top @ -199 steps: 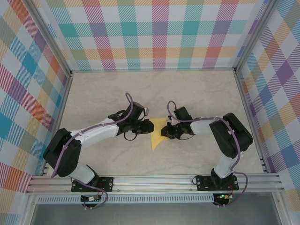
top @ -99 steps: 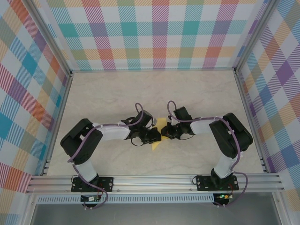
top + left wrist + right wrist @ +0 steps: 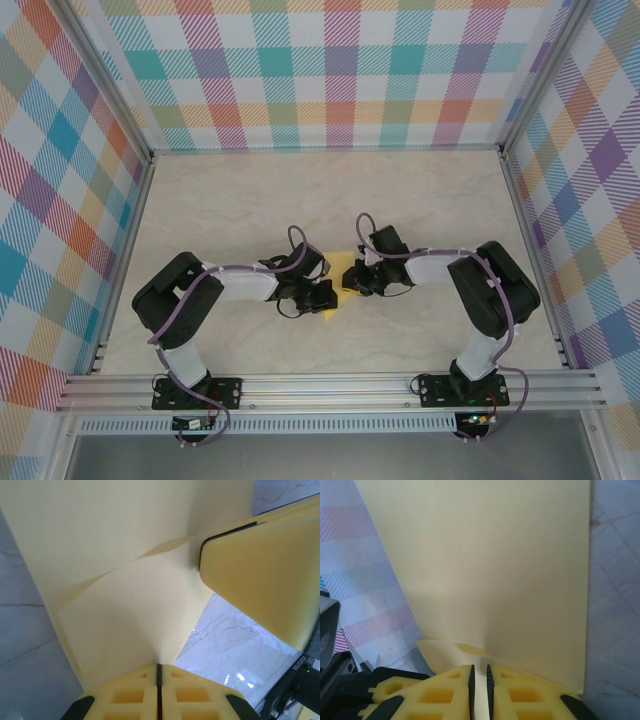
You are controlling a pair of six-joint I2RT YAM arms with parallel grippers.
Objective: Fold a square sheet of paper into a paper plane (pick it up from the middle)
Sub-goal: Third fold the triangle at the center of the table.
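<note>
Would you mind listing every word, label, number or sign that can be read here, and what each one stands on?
No text can be read for certain.
White print on a black part, lower right of the left wrist view: too small and blurred to read.
Yellow paper: blank, no print.

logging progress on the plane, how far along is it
Done: the paper carries a crease. In hand: left pincer is shut on it, right pincer holds its edge in nearly closed jaws. Left: no pointed dart shape yet, so most folds likely remain.
</note>
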